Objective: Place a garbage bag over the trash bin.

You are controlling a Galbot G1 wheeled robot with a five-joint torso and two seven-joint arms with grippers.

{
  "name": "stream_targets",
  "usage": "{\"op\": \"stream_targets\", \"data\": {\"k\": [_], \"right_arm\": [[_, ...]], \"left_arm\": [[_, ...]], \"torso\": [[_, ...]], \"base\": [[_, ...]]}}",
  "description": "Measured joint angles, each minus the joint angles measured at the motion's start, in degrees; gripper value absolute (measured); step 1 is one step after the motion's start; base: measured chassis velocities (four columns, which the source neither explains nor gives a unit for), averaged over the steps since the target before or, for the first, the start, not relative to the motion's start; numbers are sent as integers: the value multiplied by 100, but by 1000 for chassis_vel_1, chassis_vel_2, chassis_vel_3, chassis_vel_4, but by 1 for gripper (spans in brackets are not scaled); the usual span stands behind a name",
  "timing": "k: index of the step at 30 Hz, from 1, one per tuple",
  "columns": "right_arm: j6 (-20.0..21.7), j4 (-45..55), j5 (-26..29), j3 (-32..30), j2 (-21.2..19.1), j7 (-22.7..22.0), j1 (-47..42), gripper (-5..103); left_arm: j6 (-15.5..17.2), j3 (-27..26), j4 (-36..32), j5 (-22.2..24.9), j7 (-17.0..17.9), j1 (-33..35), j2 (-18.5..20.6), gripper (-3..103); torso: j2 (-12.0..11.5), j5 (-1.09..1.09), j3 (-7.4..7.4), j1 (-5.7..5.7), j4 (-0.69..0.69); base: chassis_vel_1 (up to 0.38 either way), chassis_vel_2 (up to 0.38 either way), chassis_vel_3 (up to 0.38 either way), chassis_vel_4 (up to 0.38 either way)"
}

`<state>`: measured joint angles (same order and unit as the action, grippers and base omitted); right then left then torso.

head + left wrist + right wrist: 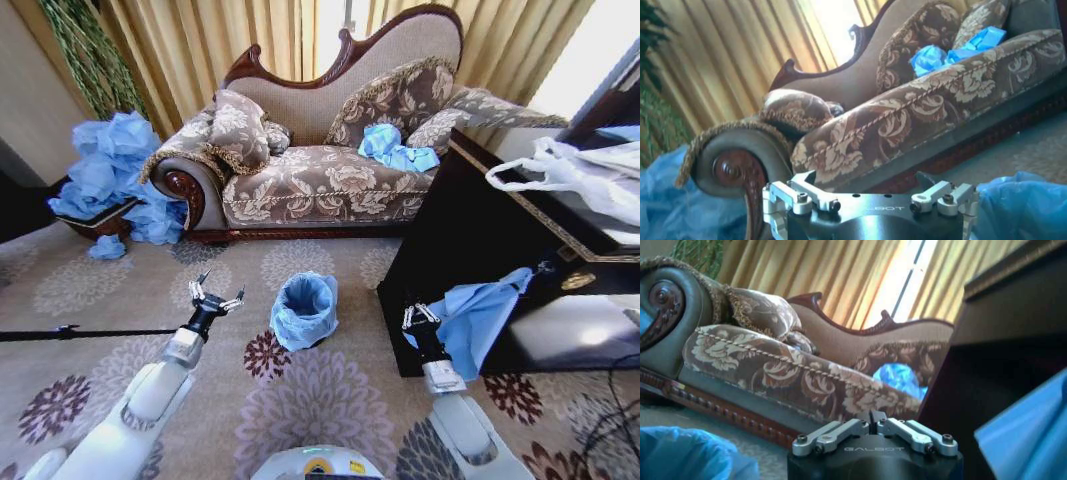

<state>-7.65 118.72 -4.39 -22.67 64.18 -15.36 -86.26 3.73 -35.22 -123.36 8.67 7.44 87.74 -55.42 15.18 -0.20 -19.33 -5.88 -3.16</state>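
A: So, where does the job stand?

B: Nearly finished, by the look of it. The trash bin (318,338) sits on the carpet (330,400) in front of the sofa (320,180), and the garbage bag (303,308) is draped over it, its blue plastic folded down around the rim and covering most of the sides. Only a dark sliver of the bin shows near the bottom.

A: And the arms?

B: Neither one touches the bag. The left gripper (215,300) hovers over the carpet just to the left of the bin, its fingers spread apart with nothing between them. The right gripper (420,316) sits on the other side, beside the dark cabinet (450,240), and in its wrist view its fingers (840,431) meet at the middle, holding nothing.

A: What's the blue thing by the right arm?

B: A separate blue sheet (480,310) hanging off the cabinet front, right next to that gripper. There's also a heap of blue bags (115,175) by the sofa's arm and another blue bundle (393,148) on the seat. None of them is on the bin.

A: So what's left?

B: Probably little, perhaps tidying the bag's edge, which looks bunched and uneven on one side.
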Motion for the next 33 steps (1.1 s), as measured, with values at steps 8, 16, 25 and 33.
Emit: {"op": "stream_targets", "data": {"k": [8, 16, 25, 33], "right_arm": [[67, 364, 1022, 40, 21, -14, -398, 0], [51, 703, 1754, -22, 308, 243, -826, 0], [-6, 1096, 2071, -175, 516, 434, -1282, 0], [96, 1328, 2285, -427, 703, 668, -1478, 0]], "left_arm": [[-5, -14, -479, 513, 249, 840, -514, 87], [-569, -175, -624, 412, 115, 1607, -1425, 86], [-936, -271, -863, 460, -316, 2486, -2127, 98], [-595, -715, -1200, 841, -507, 2965, -2223, 100]], "torso": [[0, -1, 0, 0, 0], [0, -1, 0, 0, -1], [0, 0, 0, 0, 0], [0, -1, 0, 0, -1]], "base": [[0, 0, 0, 0], [0, 0, 0, 0], [0, 0, 0, 0], [0, 0, 0, 0]]}}
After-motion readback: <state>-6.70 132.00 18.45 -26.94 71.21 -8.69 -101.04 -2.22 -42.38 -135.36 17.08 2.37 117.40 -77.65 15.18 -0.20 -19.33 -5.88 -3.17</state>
